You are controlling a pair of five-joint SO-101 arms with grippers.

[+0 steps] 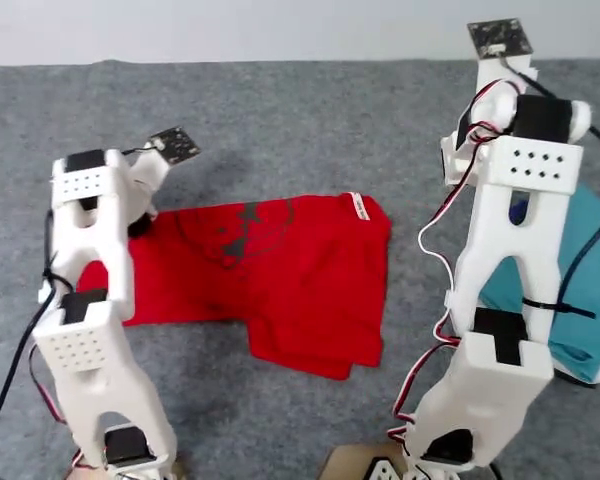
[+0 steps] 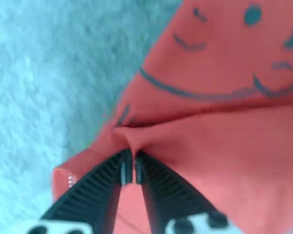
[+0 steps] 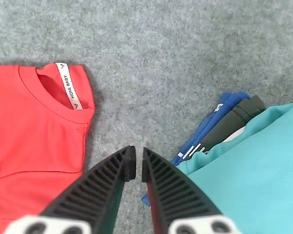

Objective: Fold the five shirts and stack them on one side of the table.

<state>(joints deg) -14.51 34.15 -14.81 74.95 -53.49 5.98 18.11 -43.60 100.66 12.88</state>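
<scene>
A red shirt (image 1: 280,270) with a dark print lies partly folded in the middle of the grey table, its collar label (image 3: 68,85) on the side toward the right arm. My left gripper (image 2: 129,163) is shut on a pinch of the red shirt (image 2: 224,136) at its left edge (image 1: 140,222). My right gripper (image 3: 136,163) hangs shut and empty above bare table between the red shirt (image 3: 34,131) and a stack of folded shirts. A teal shirt (image 1: 590,290) tops that stack, with blue and dark shirts (image 3: 224,122) beneath it.
The grey felt table surface (image 1: 280,120) stretches open behind the red shirt. The right arm's white body (image 1: 510,250) hides part of the teal stack at the table's right side.
</scene>
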